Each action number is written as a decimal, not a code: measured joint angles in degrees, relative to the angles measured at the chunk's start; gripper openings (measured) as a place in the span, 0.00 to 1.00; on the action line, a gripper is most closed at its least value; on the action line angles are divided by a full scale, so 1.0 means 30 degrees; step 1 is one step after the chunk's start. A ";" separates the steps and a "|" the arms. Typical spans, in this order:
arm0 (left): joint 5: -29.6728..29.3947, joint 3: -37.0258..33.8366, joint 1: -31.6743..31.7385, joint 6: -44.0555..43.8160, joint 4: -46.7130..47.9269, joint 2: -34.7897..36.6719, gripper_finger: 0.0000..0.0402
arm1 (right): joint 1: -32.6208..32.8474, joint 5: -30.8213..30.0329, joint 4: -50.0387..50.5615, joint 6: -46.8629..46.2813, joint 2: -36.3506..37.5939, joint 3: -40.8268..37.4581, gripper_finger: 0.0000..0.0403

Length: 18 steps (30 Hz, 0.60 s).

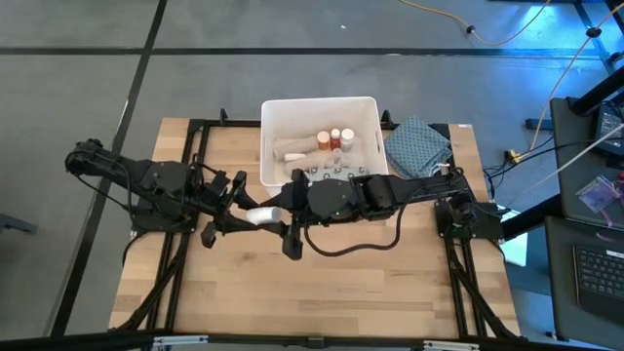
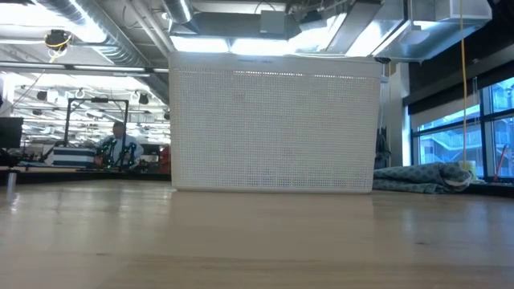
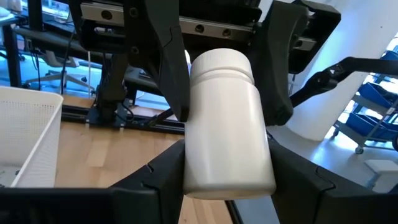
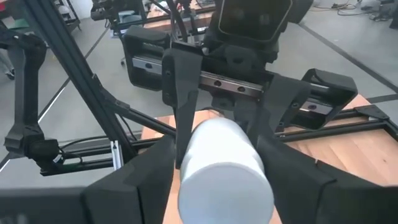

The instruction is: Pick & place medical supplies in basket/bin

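Wrist views — white bottle (image 3: 229, 124) between both arms' fingers (image 3: 171, 68).

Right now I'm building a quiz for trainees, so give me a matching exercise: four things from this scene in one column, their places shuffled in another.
1. white bottle
2. orange bottles
3. patterned cloth
4. basket

a. beside the basket, on the right arm's side
b. at the table's far edge
c. inside the basket
d. in the left claw, off the table, right claw at its cap

Pairs: 1-d, 2-c, 3-a, 4-b
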<state>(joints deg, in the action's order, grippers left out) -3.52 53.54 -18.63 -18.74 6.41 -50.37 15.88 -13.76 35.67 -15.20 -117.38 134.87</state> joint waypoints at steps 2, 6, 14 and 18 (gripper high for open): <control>0.0002 0.0000 0.0000 0.0000 -0.0019 0.0000 0.45 | 0.0000 0.0000 0.0025 -0.0015 0.0014 0.0000 0.53; -0.0063 0.0000 0.0000 -0.0007 -0.0012 0.0000 0.45 | 0.0000 -0.0020 0.0062 -0.0067 0.0022 0.0007 0.45; 0.0439 0.0000 0.0020 0.0167 -0.0079 0.0000 0.52 | 0.0015 0.0116 0.0072 -0.0569 0.0022 0.0015 0.42; 0.0685 0.0000 0.0022 0.0801 0.0491 0.0122 0.56 | 0.0044 0.0111 0.0178 -0.0787 0.0022 0.0015 0.42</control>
<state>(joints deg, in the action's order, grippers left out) -1.46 53.54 -18.57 -16.34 7.88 -50.00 16.01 -13.43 36.21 -17.56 -117.32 134.91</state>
